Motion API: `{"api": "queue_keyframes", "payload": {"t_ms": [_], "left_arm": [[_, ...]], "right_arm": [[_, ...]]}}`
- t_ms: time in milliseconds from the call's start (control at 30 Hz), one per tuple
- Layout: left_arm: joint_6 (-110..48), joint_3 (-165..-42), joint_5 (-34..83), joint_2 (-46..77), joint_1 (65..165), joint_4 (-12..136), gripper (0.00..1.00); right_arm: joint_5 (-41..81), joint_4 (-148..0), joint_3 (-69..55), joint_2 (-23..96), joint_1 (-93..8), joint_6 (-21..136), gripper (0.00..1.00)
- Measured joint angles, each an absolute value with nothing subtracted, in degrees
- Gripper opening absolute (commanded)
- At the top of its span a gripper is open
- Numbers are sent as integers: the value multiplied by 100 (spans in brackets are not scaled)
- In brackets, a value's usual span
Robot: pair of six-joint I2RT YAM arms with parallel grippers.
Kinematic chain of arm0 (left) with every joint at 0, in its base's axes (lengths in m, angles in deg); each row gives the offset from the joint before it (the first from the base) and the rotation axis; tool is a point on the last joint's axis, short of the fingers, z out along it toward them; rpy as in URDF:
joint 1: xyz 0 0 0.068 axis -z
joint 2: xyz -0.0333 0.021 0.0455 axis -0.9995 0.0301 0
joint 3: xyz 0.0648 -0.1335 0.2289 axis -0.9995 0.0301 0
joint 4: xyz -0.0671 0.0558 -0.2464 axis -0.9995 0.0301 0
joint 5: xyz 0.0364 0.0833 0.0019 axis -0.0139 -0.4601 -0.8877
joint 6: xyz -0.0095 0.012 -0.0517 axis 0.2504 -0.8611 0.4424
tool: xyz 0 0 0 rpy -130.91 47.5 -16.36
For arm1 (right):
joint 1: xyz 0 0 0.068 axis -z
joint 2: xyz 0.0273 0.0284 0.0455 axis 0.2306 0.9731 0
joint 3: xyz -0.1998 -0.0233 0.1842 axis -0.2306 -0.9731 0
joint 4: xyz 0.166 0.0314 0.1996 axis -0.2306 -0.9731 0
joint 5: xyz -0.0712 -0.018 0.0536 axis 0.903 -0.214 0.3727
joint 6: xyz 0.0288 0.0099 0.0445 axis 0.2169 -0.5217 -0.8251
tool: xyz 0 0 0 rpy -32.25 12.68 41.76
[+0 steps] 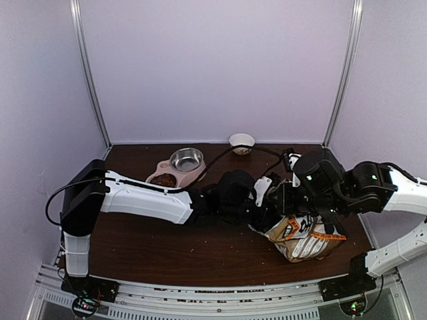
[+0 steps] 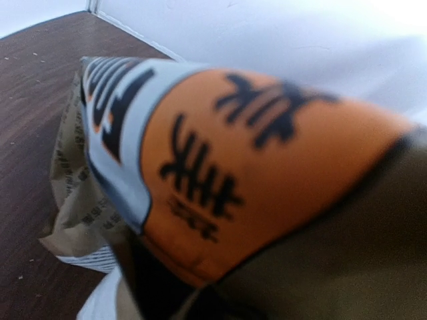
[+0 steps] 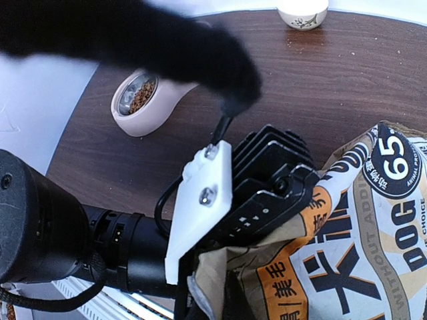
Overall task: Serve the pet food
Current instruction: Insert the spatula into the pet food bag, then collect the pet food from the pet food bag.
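The pet food bag lies tilted on the tabletop at the right, well apart from the pink double-bowl feeder. One cup of the feeder holds some brown kibble, and the rest is presumably inside the bag. The left gripper is buried in the bag's crumpled top edge and appears to pinch a fold of it, though the paper hides its fingertips. The right gripper is pressed together just above that spot, and nothing can be made out between its fingers. The main risk is the thin hold. A lift or tilt of a heavy, floppy bag by one fold could let the fold slide free, so the bag drops or slumps with its mouth down. Pouring across the wide gap to the feeder would likely scatter pellets over the tabletop, where stray crumbs show. The two wrists are also crowded together, so a careless swing could knock one arm into the other or snag the left arm's cable.
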State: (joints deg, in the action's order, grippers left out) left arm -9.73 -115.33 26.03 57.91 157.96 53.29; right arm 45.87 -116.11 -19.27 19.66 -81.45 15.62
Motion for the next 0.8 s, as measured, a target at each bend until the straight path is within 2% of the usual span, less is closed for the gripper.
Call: {"api": "queue_keyframes", "payload": {"t_ms": [200, 333, 567, 800], "left_arm": [[-1555, -11515, 1567, 5665, 15965, 5778, 0], [-1633, -11799, 1310, 5759, 16078, 6149, 0], [-1861, -12374, 1631, 6097, 16041, 6483, 0], [-1985, -12654, 2477, 6410, 15914, 6280, 0]], "right_arm": [[4473, -11576, -1988, 1925, -8191, 1503, 0], [4466, -11644, -2001, 1863, -8197, 1461, 0], [4604, -11792, -2003, 1835, -8178, 1435, 0], [4683, -12004, -2005, 1844, -8125, 1435, 0]]}}
